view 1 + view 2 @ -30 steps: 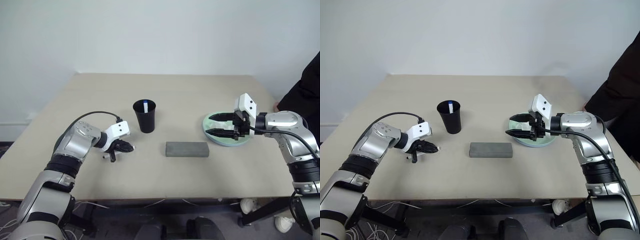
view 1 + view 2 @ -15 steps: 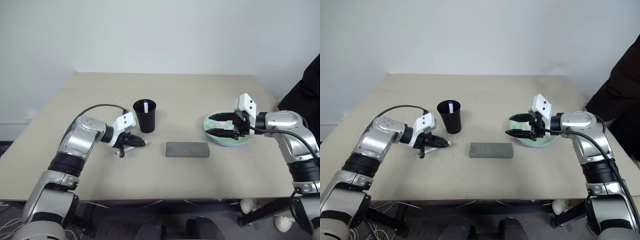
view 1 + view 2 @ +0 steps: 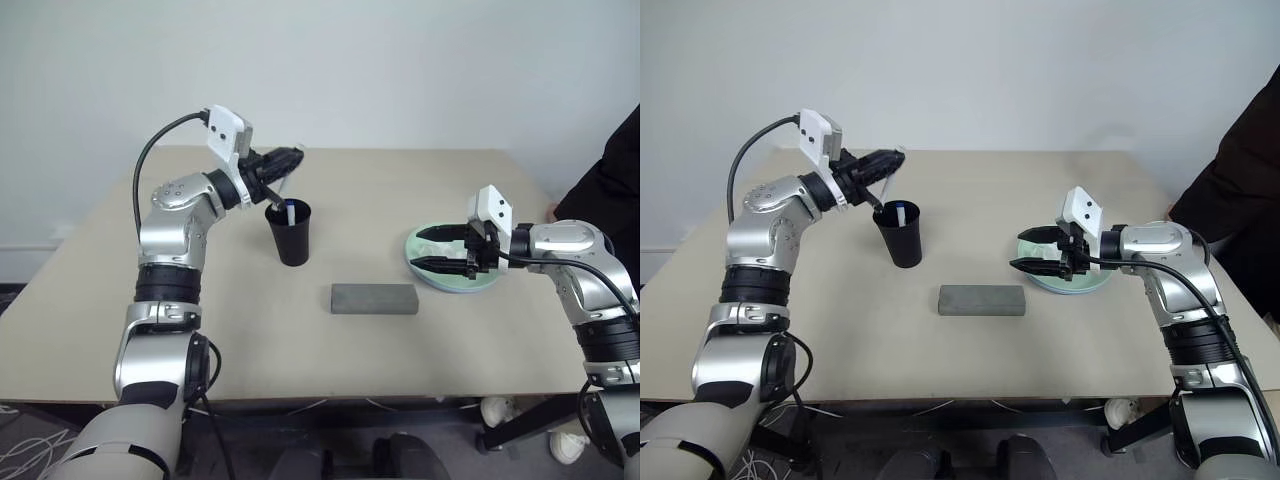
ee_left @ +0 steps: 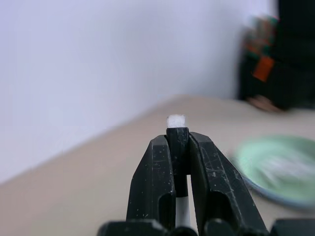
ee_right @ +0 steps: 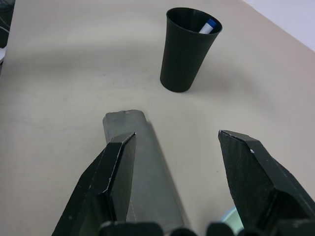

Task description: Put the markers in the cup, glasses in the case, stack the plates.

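left pincer (image 3: 291, 156) is raised above the surface (image 3: 234, 310), just above and behind the rim of the cup (image 3: 290, 232), clamped tight on the black-capped marker (image 4: 176, 142). in the left wrist view the black cap sits pinched between the two fingers (image 4: 152, 182), with a white tip showing past them. in the head views the marker's white barrel slants down from the pincer toward the cup mouth; cannot tell whether its lower end is inside the rim.

cup stands upright, left of centre on the surface, with the blue-ended marker (image 3: 290, 212) already standing inside, leaning on the wall. bare surface all round the cup.

case (image 3: 374, 298) lies flat and closed, near the middle of the surface, in front and to the right of the cup, apart from it. its long side runs parallel to the front edge. glasses cannot be seen.

plates (image 3: 452, 278) are stacked near the right edge of the surface, the mint green one on top, a thin blue rim showing beneath.

right pincer (image 3: 432, 250) hovers over the left part of the plates, pointing left, fingers spread apart with nothing between them. in the right wrist view the case and the cup lie beyond its tips.

far left and the front strip of the surface are bare. a person's dark sleeve (image 3: 615, 190) is at the far right, beyond the surface edge.
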`<state>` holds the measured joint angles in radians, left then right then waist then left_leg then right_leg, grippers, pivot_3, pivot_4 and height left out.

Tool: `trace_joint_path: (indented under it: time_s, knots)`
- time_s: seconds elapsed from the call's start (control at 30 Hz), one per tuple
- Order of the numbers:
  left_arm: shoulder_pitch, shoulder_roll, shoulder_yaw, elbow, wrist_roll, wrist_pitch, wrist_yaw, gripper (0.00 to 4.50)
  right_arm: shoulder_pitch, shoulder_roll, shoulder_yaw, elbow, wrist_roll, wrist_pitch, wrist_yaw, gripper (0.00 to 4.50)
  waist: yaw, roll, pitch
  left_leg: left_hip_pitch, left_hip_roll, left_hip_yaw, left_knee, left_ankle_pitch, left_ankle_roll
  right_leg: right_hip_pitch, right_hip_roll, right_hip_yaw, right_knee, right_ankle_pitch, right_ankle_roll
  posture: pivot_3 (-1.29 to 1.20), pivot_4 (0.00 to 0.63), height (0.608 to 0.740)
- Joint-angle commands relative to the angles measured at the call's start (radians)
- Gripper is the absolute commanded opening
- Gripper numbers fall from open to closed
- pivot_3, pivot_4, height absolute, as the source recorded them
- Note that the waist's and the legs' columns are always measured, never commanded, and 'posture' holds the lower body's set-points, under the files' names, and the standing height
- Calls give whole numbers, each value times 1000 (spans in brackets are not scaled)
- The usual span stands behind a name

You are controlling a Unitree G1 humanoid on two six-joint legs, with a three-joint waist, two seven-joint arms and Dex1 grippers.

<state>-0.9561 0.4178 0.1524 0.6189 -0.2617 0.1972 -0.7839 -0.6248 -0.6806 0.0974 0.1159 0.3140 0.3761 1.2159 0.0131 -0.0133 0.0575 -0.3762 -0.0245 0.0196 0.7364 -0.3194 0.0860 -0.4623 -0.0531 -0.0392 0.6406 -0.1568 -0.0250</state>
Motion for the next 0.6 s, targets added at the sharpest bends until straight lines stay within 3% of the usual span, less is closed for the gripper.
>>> trace_joint_path:
  time_s: [0.03, 0.2, 0.6]
  knots:
    - [-65, -23, 46, 116, 25, -167, 126, 33, -30, 2, -20, -18, 9, -13, -6, 2883, 0, 0, 0, 0, 0, 0, 0, 0, 0, 0, 0, 0, 0, 1, -1, 0, 0, 709]
    - [-95, -70, 46, 291, 67, -342, 242, 33, -29, 6, -20, -21, 9, -13, -7, 2883, 1, 0, 0, -1, -1, 0, 0, 0, -1, 0, -2, -1, -1, 3, -1, 0, 0, 709]
    - [-112, -126, 33, 395, 64, -389, 203, 33, -24, 8, -20, -36, 12, -10, -14, 2883, 0, -1, 0, -1, -1, 0, 0, -1, -2, -1, -2, -2, -1, 3, -1, 0, 0, 709]
